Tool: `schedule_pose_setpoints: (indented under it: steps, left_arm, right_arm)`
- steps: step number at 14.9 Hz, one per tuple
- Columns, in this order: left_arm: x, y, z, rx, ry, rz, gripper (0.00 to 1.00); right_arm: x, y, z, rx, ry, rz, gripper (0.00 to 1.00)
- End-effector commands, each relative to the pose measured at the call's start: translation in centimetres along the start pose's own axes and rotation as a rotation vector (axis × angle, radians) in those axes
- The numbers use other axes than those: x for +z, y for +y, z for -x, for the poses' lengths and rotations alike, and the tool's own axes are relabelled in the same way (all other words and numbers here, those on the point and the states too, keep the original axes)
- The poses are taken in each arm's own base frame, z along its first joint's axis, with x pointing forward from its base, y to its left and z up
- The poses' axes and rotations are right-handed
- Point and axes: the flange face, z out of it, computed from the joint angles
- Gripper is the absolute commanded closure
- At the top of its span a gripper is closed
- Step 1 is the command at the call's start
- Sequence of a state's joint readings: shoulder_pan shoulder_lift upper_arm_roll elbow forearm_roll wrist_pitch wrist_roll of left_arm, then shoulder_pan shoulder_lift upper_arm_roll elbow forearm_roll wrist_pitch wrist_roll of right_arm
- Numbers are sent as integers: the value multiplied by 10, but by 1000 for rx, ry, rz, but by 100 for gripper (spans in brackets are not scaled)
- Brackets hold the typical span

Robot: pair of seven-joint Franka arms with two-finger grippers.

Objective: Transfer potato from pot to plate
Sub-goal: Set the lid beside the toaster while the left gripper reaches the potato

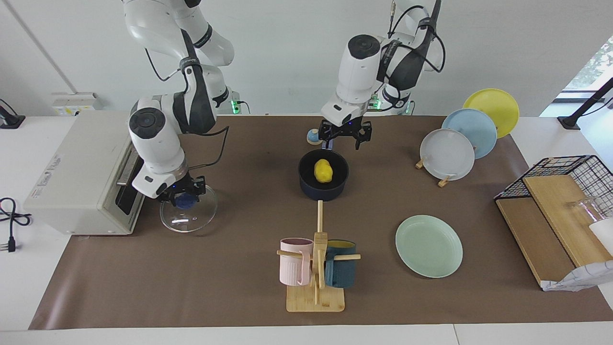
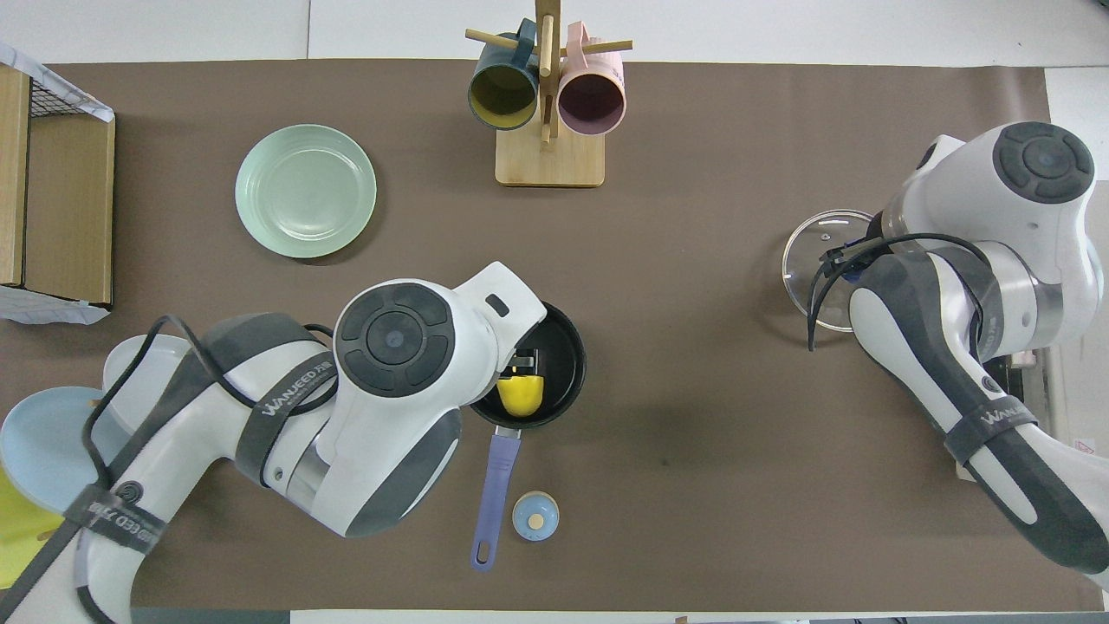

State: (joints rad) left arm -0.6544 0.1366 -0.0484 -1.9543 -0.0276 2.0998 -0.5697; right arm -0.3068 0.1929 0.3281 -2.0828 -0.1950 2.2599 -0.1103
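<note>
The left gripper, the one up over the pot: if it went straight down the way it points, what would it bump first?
Most likely the potato lying in the pot. The left gripper hangs open over the pot's robot-side rim, so it might catch that rim instead; depth is hard to judge.

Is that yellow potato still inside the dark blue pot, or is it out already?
Still inside. The potato lies on the black bottom of the pot; the left tool hangs open above it, not touching. The mint-green plate is empty.
</note>
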Motion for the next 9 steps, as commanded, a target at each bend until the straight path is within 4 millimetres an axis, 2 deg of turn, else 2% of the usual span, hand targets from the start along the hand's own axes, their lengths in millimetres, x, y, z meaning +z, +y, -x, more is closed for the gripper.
schedule_pose_setpoints:
  steps: [1,2,4,5,6,8,9]
  left_arm:
    - [17,9,-3,-31,15,14,0]
    - [29,10,-6,-43,15,14,0]
    - [48,16,-7,-55,12,13,0]
    - [55,16,-8,-55,4,7,0]
    - [58,16,-8,-57,0,5,0]
    - [63,18,-7,-63,-8,0,0]
    - [64,20,-5,-76,-9,-2,0]
  right_arm:
    - [-4,-1,16,10,14,1,70]
    - [0,-1,19,11,7,-1,67]
    - [0,-1,20,14,8,-1,49]
    - [0,-1,20,17,8,-2,29]
    - [-1,-1,19,28,6,-3,0]
    - [-12,-1,13,32,11,2,0]
    - [-24,1,7,34,6,5,0]
